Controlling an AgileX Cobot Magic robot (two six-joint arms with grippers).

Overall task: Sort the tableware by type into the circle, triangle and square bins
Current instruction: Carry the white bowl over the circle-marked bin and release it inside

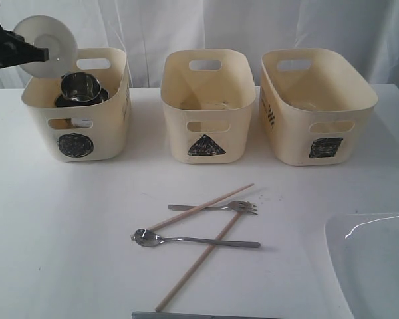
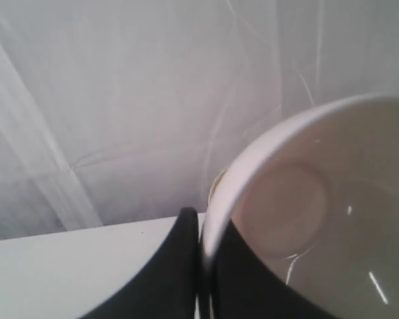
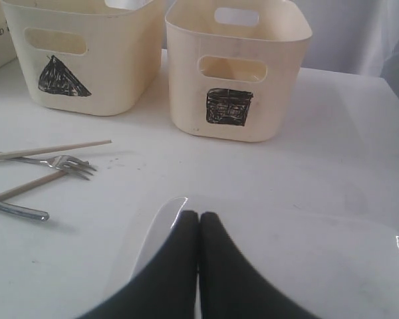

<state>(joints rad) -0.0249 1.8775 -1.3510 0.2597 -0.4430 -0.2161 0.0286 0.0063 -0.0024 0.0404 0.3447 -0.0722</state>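
The left end effector (image 1: 38,53) is clenching the small white bowl (image 1: 50,36) by its rim, tilted above the cream circle-marked plastic bin (image 1: 100,126). A shiny steel mug is sitting inside the bin, beneath the end effector. The right end effector (image 3: 198,218) is hovering, fingers pressed together, at the edge of the large white rounded-square plate (image 3: 306,266).

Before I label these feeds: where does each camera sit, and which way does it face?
Exterior: before the table, facing three bins; left gripper holds the bowl, top left.
Left wrist: behind that gripper's fingers, which clamp the bowl; curtain beyond.
Right wrist: low over the plate, facing the triangle bin and square bin; shut right gripper shows.
Shared: exterior and right wrist both show those bins, fork, plate.
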